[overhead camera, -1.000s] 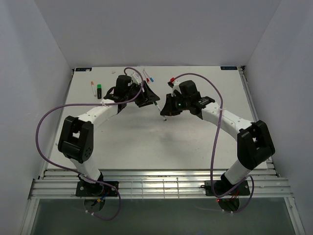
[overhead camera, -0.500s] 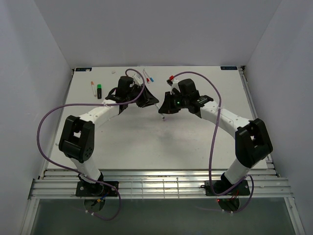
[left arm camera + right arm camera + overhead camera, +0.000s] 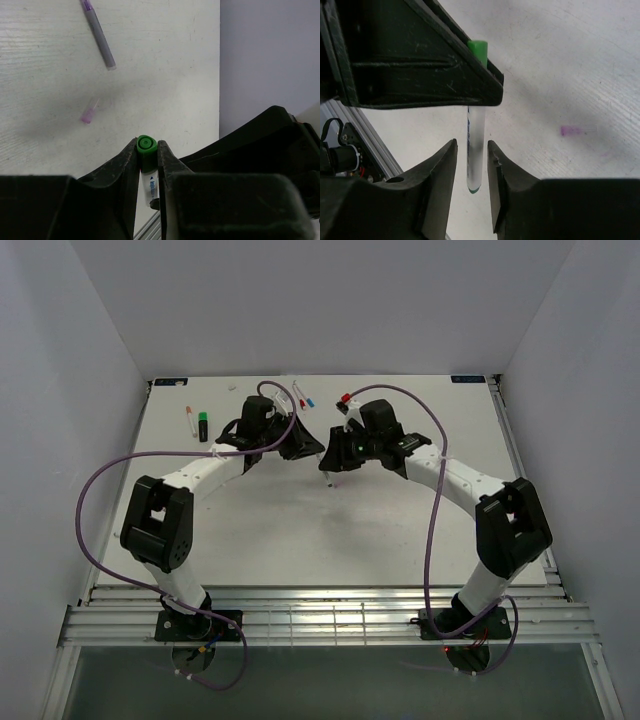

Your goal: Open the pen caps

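Observation:
In the left wrist view my left gripper (image 3: 147, 145) is shut on a green pen cap (image 3: 146, 148), and the pen's white barrel (image 3: 150, 187) runs on from the cap between the fingers. In the right wrist view the same barrel (image 3: 474, 150) hangs between the jaws of my right gripper (image 3: 471, 145), which stand open with a gap on each side. The green cap (image 3: 478, 50) shows past a left finger (image 3: 445, 75). From above, the two grippers (image 3: 305, 445) (image 3: 337, 452) meet at mid-table, with the pen (image 3: 331, 478) slanting down between them.
A grey pen with a purple tip (image 3: 98, 35) and a loose purple cap (image 3: 88, 112) lie on the white table. At the back left lie an orange-ended pen (image 3: 190, 420) and a black marker with a green end (image 3: 203, 424). More pens and caps (image 3: 305, 398) lie at the back middle.
My left gripper has closed on the green cap. My right gripper, shut on the barrel before, has opened and let go of it. My right arm has shifted slightly left.

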Available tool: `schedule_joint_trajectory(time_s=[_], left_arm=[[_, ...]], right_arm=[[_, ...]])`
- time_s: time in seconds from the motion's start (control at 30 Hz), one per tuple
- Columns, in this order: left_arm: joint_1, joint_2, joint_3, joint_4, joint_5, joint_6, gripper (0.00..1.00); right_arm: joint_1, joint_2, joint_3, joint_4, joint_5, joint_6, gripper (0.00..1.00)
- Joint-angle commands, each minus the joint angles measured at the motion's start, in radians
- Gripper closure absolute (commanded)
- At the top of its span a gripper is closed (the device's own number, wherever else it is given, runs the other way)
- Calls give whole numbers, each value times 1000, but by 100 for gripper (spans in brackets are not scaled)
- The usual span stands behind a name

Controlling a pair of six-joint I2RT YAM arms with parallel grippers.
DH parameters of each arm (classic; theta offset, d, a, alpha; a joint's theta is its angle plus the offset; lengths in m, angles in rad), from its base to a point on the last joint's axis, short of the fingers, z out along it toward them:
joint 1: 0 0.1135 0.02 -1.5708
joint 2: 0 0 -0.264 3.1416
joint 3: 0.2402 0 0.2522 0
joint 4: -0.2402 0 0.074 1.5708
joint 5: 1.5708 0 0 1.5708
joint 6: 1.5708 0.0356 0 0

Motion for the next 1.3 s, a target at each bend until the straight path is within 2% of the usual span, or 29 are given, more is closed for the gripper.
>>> schedule_joint_trajectory(time_s=[0.0, 0.3, 0.37, 0.4, 0.43, 0.53, 0.57, 0.63, 0.67, 0.77, 0.87, 0.93, 1.0, 1.03, 1.07, 1.13, 1.17, 1.23, 1.27], left_arm=[[-3, -32, -8, -8, 12, 8, 100], [-3, -46, 5, -1, 18, -17, 100], [-3, -46, 12, -1, 21, -23, 100], [-3, -44, 15, -1, 21, -23, 100], [-3, -41, 29, -7, 21, -21, 100], [0, -15, 101, -94, -11, 15, 100], [1, -8, 118, -134, -28, 25, 100], [5, 18, 175, -174, -62, 48, 100], [5, 28, 193, -218, -74, 54, 100], [5, 49, 230, -251, -117, 52, 100], [9, 69, 259, -266, -108, 43, 100], [11, 69, 261, -263, -91, 32, 100], [12, 49, 235, -226, -68, 35, 100], [14, 33, 209, -193, -48, 32, 100], [17, 10, 180, -124, -44, 31, 100], [26, -67, 82, -15, -37, 38, 100], [31, -99, 40, 34, -37, 48, 100], [50, -191, -85, 179, -16, 46, 100], [57, -216, -121, 223, -2, 31, 100]], right_arm=[[4, 19, 67, 66, -28, -20, 62], [19, 82, 97, 82, -49, -8, 65], [30, 83, 81, 94, -42, -9, 72], [34, 85, 80, 93, -34, -9, 92], [39, 83, 77, 83, -17, -18, 92], [83, 68, 70, 24, 126, -63, 92], [128, 62, 73, -31, 285, -83, 92], [187, 62, 89, -85, 494, -118, 92], [246, 74, 96, -108, 682, -142, 92], [341, 125, 130, -200, 1002, -175, 92], [372, 148, 136, -256, 1105, -182, 92], [376, 140, 117, -243, 1113, -192, 92], [357, 108, 91, -207, 958, -216, 92], [337, 58, 61, -115, 848, -215, 92], [277, 28, -1, -78, 643, -190, 92], [207, -45, -76, 17, 411, -123, 92], [138, -68, -141, 105, 203, -98, 92], [84, -107, -193, 213, 8, -29, 92], [49, -113, -212, 291, -140, -5, 92]])
